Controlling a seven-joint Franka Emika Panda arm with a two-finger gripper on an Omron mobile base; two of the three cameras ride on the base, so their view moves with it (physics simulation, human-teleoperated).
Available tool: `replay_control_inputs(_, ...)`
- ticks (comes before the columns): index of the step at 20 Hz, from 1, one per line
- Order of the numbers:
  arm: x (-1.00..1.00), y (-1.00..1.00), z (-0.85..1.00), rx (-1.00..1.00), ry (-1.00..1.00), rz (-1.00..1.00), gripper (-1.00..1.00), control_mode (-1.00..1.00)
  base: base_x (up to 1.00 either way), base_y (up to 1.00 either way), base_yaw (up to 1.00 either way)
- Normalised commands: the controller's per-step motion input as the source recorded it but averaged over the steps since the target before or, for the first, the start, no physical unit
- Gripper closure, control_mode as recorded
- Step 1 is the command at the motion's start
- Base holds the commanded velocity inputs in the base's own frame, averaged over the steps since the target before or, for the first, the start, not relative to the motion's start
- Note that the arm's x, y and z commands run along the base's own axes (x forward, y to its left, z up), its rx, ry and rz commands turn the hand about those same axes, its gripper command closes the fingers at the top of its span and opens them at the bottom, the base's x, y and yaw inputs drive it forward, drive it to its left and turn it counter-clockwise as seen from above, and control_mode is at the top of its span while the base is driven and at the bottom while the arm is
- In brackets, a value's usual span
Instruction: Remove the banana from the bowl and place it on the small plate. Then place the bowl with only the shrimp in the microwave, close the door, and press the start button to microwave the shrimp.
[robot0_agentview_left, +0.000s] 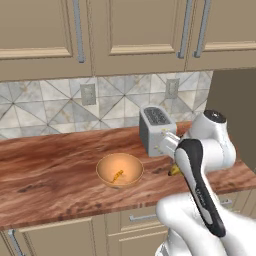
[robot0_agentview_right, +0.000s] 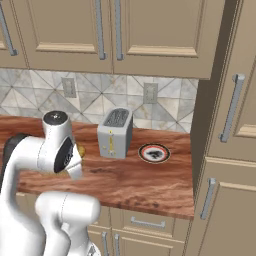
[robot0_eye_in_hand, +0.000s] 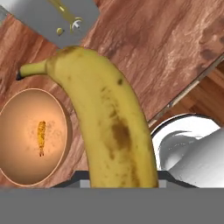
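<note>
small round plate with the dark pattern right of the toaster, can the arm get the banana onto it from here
Probably yes: the patterned small plate lies bare on the wooden counter past the silver toaster, and the pincer holds the yellow banana above the counter, outside the orange-tan bowl.

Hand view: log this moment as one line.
gripper: shut on curved yellow banana | banana: lifted clear | round orange-tan wooden bowl: holds tiny orange shrimp | next: small plate

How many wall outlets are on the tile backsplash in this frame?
2. One outlet sits left of the toaster, the other up and to its right. The arm may hide more in the right base view.
</note>
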Motion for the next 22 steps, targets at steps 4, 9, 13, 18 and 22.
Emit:
replay_control_inputs(4, -0.10, -1.00, 0.46, 0.10, -0.08, -0.05, 1.00, -1.00, 0.00, 0.00, 0.00)
replay_control_inputs(9, 0.02, -1.00, 0.45, 0.06, 0.00, -0.01, 1.00, -1.00, 0.00, 0.00, 0.00)
replay_control_inputs(13, 0.09, -0.96, 0.12, 0.00, -0.01, 0.00, 1.00, -1.00, 0.00, 0.00, 0.00)
replay_control_inputs(18, 0.30, -0.59, 0.00, 0.00, 0.03, 0.04, 1.00, -1.00, 0.00, 0.00, 0.00)
replay_control_inputs(22, 0.50, -0.23, -0.09, 0.00, 0.14, 0.15, 1.00, -1.00, 0.00, 0.00, 0.00)
